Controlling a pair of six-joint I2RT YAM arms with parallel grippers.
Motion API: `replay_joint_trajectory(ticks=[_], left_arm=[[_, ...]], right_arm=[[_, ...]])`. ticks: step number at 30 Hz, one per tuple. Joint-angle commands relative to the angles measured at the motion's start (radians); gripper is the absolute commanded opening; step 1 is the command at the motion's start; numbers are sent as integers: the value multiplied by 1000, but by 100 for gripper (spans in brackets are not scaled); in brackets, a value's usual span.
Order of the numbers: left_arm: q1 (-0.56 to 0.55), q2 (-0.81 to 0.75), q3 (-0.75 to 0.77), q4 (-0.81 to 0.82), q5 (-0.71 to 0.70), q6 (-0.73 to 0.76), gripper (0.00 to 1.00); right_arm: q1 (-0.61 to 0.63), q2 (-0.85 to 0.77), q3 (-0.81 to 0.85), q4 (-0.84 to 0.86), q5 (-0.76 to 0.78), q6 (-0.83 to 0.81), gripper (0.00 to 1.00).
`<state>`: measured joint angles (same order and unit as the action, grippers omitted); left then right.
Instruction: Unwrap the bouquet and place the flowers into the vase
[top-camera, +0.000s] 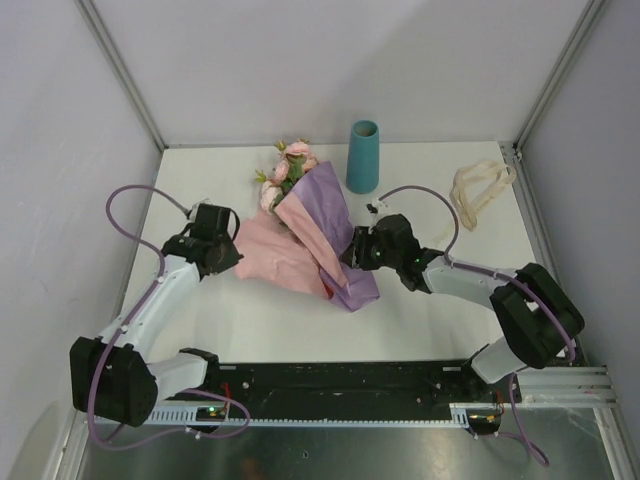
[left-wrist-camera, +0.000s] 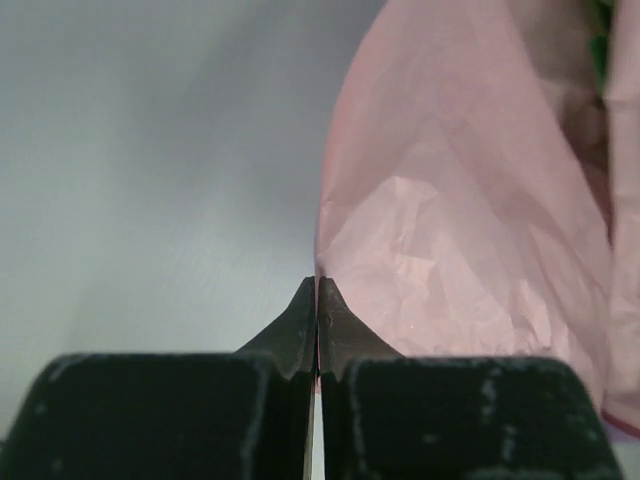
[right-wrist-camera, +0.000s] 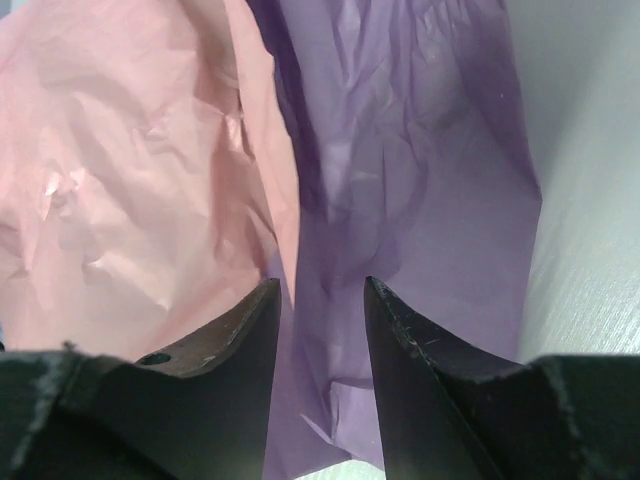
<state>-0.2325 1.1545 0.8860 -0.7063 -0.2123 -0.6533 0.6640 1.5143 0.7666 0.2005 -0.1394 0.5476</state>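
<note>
Seen from above, the bouquet (top-camera: 312, 232) lay on its side near the middle of the white, matte worktop (top-camera: 250, 320). It was a slanting cone of two thin, crinkled papers. The lilac sheet (top-camera: 325, 215) was folded around the stems, and the pink sheet (top-camera: 268, 258) was spread loose to its left. The wrap held the flowers (top-camera: 290, 165), whose pale pink and peach heads and green leaves stuck out of its far, open end. The narrow end pointed toward the arms. The vase (top-camera: 363, 158), teal, plain and slightly tapered, stood upright just beyond the lilac sheet and to the right of the flower heads, apart from them, its round mouth facing up. A cream ribbon loop (top-camera: 485, 170) lay slack near the far right corner, well apart from the bouquet. The left claw (left-wrist-camera: 317, 285) was fully closed, its dark, scuffed tips meeting at the very edge of the pink sheet. An onlooker could not tell whether a fold of paper was caught between them. The right claw (right-wrist-camera: 320, 290) sat at the narrow end of the cone with its fingers (right-wrist-camera: 235, 335) about half parted, and creased lilac paper filled the gap between them. Whether the pads pressed on the wrap or merely stood astride it could not be told. Pink paper lay beside its left finger.
</note>
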Motion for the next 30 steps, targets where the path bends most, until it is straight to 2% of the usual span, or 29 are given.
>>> replay_joint_trajectory(ticks=[1,10,17,22,27,29,30], left_arm=[[7,-56,-22,-57,-234,-47,0],[7,-11,-39,-71,-278,-75,0],[16,9,-68,-71,-285,-143,0],[23,18,-85,-92,-289,-194,0],[31,-13,-73,-99,-305,-205,17],[31,-36,-49,-102,-295,-194,41],[30,-57,-31,-103,-285,-190,49]], right_arm=[[2,34,1,54,12,22,44],[58,44,27,144,-60,-11,48],[122,110,102,82,5,-74,59],[140,137,135,41,74,-109,59],[157,168,164,5,115,-136,56],[160,174,167,2,115,-141,53],[162,176,168,4,114,-143,51]])
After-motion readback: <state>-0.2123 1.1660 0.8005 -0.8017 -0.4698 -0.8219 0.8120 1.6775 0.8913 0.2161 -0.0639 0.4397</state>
